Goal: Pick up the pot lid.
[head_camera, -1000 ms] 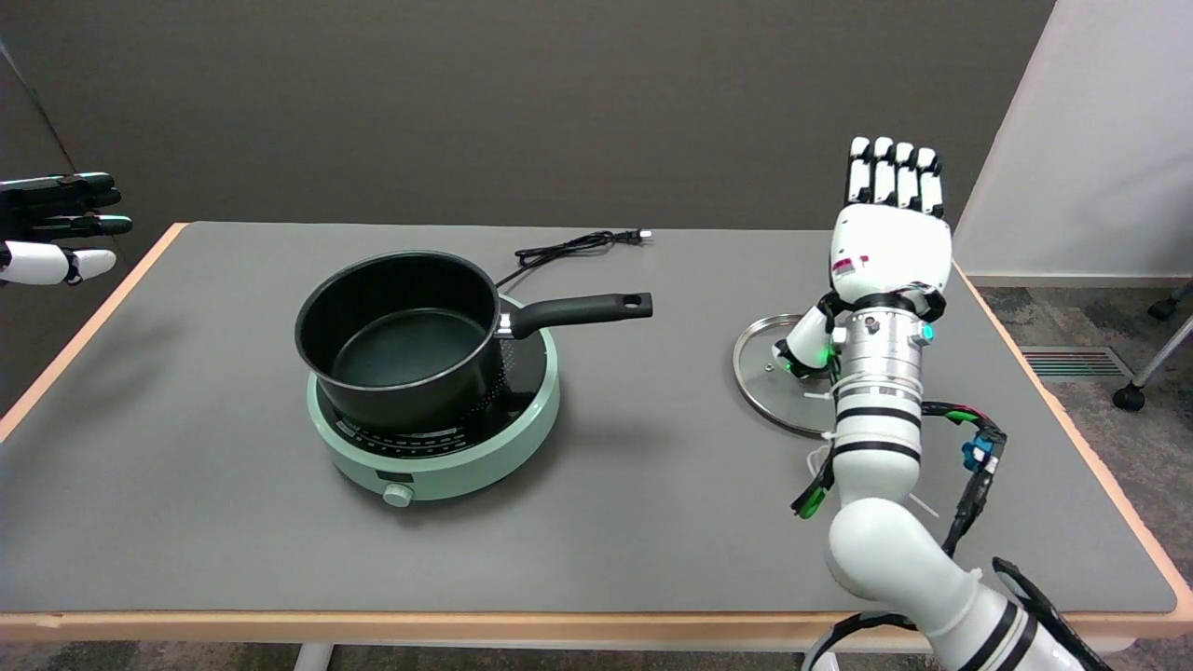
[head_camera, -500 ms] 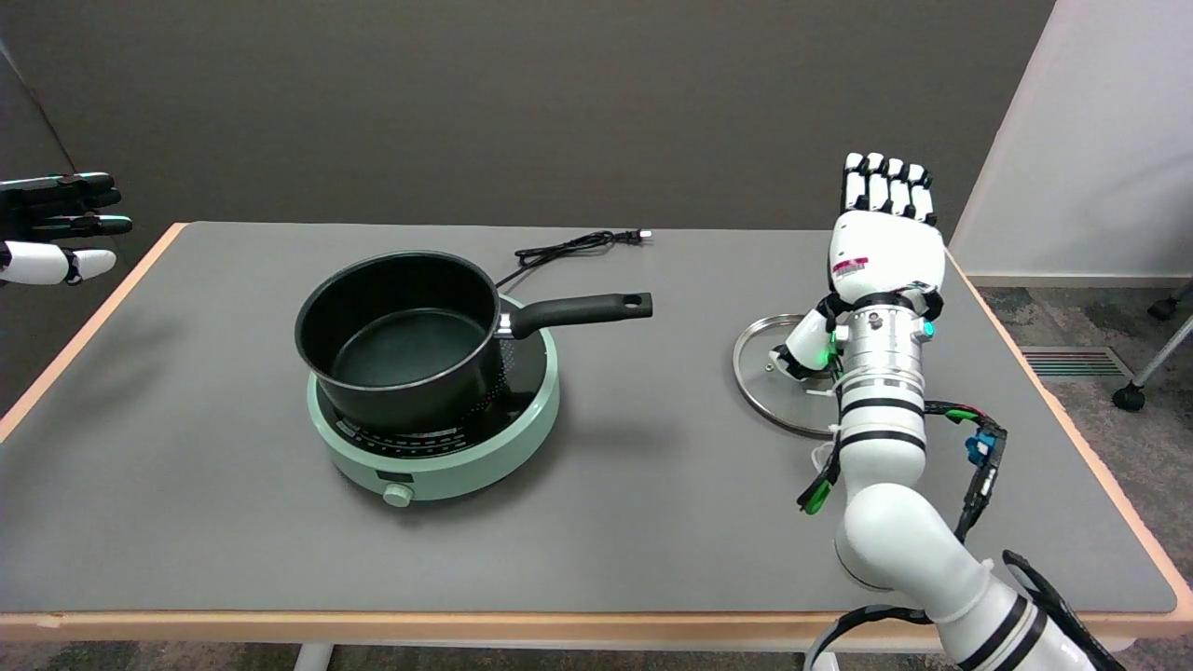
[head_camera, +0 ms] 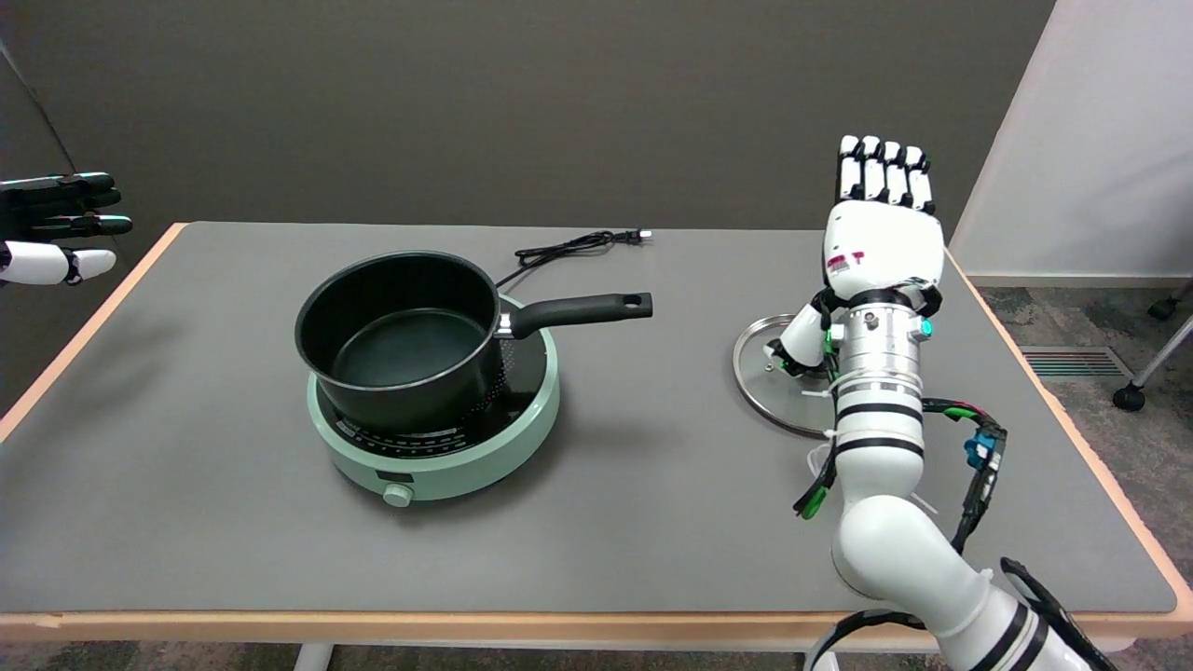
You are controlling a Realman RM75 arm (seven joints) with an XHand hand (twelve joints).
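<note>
right hand (head_camera: 880, 240): raised above the table, fingers straight and together, thumb apart, holding nothing.
glass pot lid (head_camera: 772, 377): flat on the grey table (head_camera: 652, 466), right side, partly hidden behind the wrist; likely set aside so the pot stays uncovered.
saucepan (head_camera: 401, 335): sits on the green hot plate (head_camera: 438, 457), handle pointing right, well apart from the lid.
power cord (head_camera: 578, 245): loose behind the cooker, unplugged.
writing: red mark on the hand's back, dial markings on the cooker; none readable.

Even overhead light, soft shadows, sharp
</note>
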